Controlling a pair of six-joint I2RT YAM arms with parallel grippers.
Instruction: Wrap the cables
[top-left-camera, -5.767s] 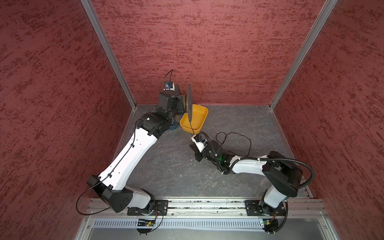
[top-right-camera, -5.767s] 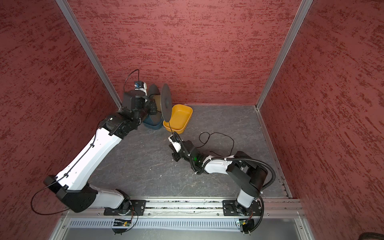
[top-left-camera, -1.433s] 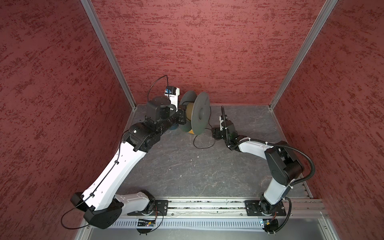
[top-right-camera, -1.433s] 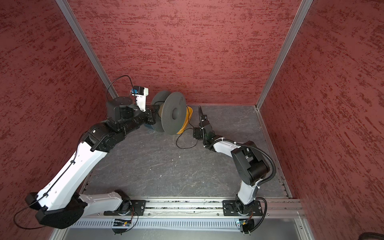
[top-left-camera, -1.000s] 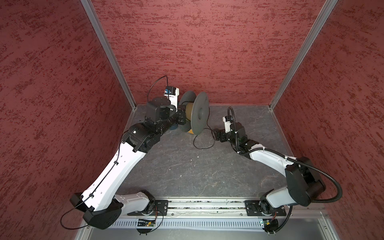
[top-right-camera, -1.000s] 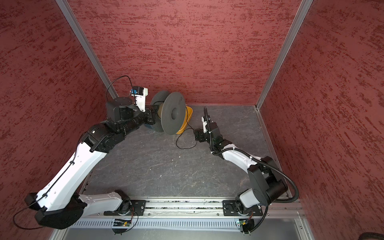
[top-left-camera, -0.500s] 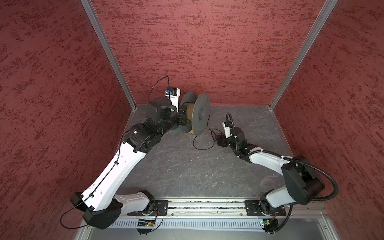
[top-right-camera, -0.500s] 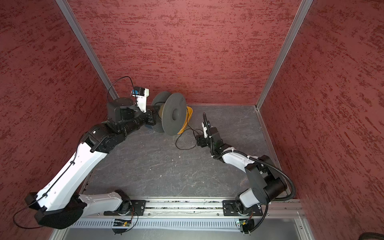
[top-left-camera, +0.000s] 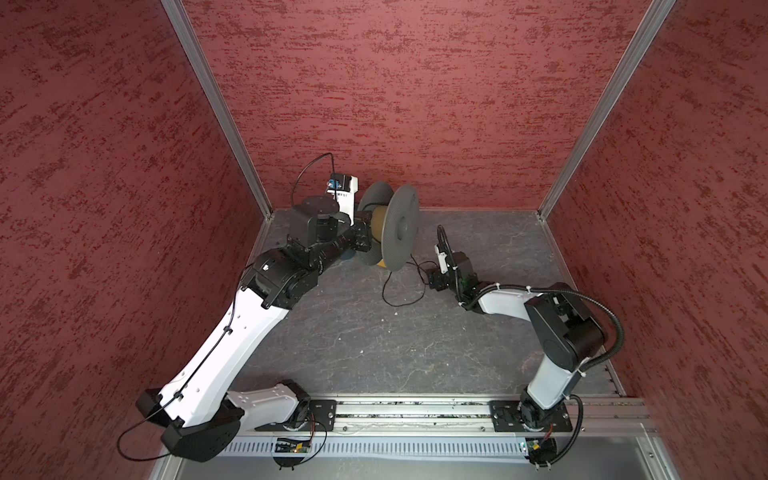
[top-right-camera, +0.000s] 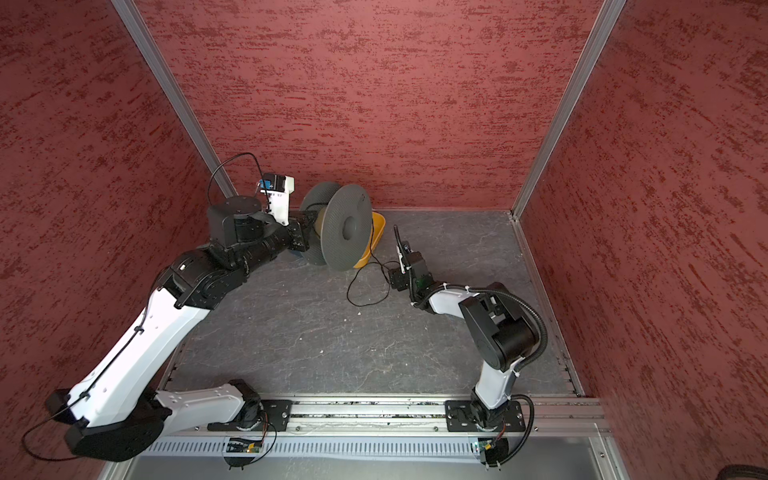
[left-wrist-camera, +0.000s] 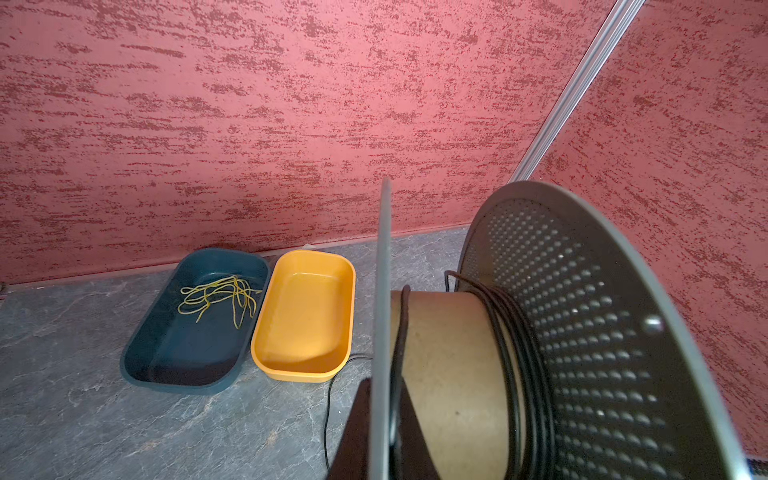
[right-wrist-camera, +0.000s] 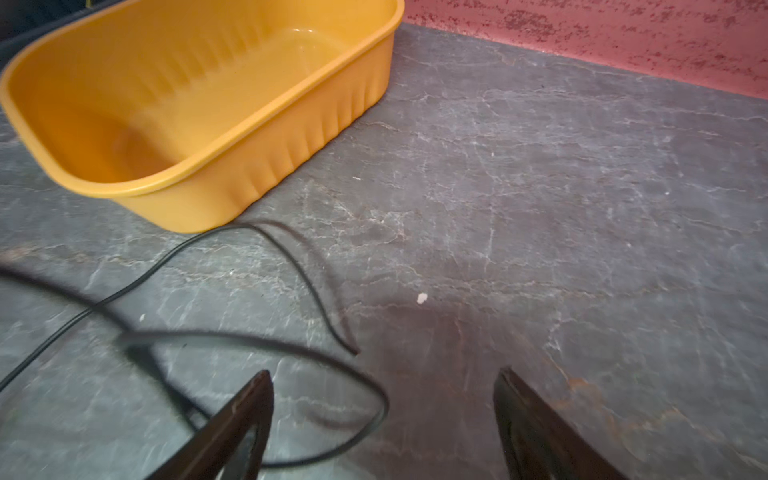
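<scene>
Cable on spool: several turns of the black cable (left-wrist-camera: 534, 374) sit on the brown core of the spool (top-left-camera: 401, 226), bunched against one grey flange, with a single strand by the other flange.
Loose cable: the rest drops from the spool to the floor (top-left-camera: 353, 340), curls into a loop and runs toward the right gripper (right-wrist-camera: 384, 374).
Cable end: the free tip lies on the floor just ahead of the gap between the right gripper's fingers, touched by neither.
Loop near finger: a raised bend passes close by one fingertip (right-wrist-camera: 259, 380); it is too blurred to tell if they touch.
Right gripper: jaws spread wide, nothing between them.
Right arm: elbow raised, forearm sloping down and inward, gripper low over the floor and facing the yellow tray (right-wrist-camera: 311, 120).
Left gripper (top-left-camera: 363, 237): clamped tight on the spool's near flange, carrying the spool with its axle roughly level.
Left arm: stretched far toward the back wall, wrist beside the spool.
Trays: the yellow tray sits beside a dark blue tray (left-wrist-camera: 137, 357) holding yellow-green strands (left-wrist-camera: 220, 295).
</scene>
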